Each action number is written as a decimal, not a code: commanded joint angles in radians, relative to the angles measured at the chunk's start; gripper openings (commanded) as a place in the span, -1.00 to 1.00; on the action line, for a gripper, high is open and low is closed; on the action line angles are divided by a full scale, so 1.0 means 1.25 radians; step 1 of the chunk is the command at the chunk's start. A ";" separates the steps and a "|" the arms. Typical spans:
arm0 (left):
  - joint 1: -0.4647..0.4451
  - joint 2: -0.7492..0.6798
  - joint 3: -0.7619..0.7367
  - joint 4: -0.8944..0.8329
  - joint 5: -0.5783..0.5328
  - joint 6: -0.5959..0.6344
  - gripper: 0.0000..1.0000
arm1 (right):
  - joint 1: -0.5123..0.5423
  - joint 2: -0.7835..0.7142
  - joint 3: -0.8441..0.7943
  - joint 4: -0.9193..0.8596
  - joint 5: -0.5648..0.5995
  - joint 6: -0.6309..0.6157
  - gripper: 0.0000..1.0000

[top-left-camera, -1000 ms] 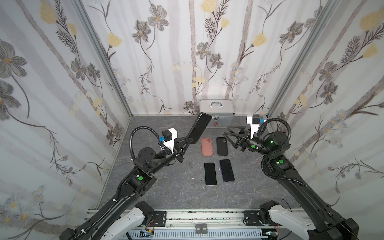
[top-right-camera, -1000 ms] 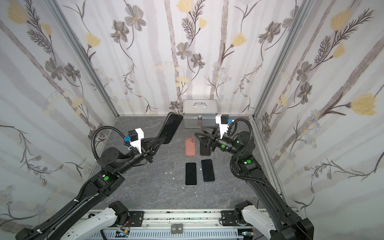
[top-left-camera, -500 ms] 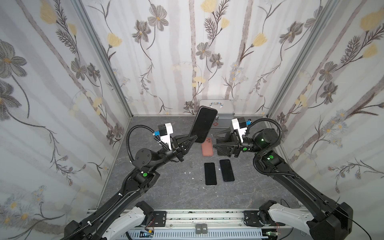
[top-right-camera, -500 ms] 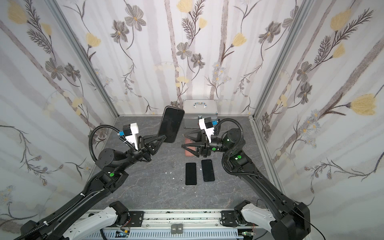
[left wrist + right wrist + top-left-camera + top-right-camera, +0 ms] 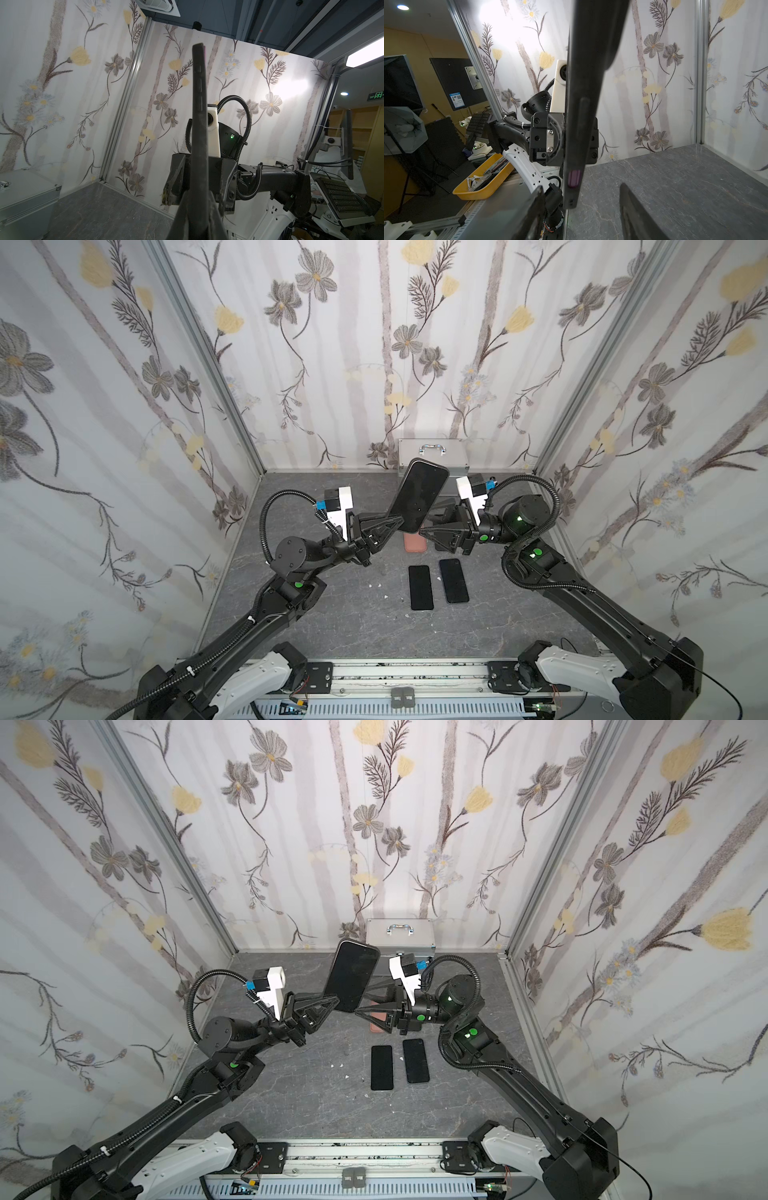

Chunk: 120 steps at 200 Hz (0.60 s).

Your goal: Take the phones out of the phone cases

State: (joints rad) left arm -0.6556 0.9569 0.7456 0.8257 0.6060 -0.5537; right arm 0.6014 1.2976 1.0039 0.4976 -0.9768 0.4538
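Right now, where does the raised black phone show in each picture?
In a top view: phone near centre, raised, tilted.
In a top view: phone slightly left of centre.
Left wrist: phone edge-on, in the middle.
Right wrist: phone edge-on, in the middle.
Shared landmark: silver case behind it in both top views.
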 commanded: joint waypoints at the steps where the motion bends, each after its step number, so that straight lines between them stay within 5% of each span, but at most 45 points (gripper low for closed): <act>1: -0.002 0.003 0.005 0.079 0.015 -0.008 -1.00 | 0.007 0.014 0.024 0.036 -0.054 0.014 0.05; 32: -0.002 0.009 0.011 0.081 0.025 -0.010 -1.00 | 0.012 0.019 0.036 0.025 -0.062 0.010 -0.20; 120: -0.004 0.012 0.010 0.081 0.046 -0.016 -1.00 | 0.037 0.033 0.054 -0.021 -0.065 -0.016 -0.40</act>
State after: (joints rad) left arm -0.6590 0.9714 0.7479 0.8654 0.6399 -0.5575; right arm 0.6384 1.3273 1.0576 0.4854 -1.0416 0.4519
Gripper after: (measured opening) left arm 0.101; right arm 0.311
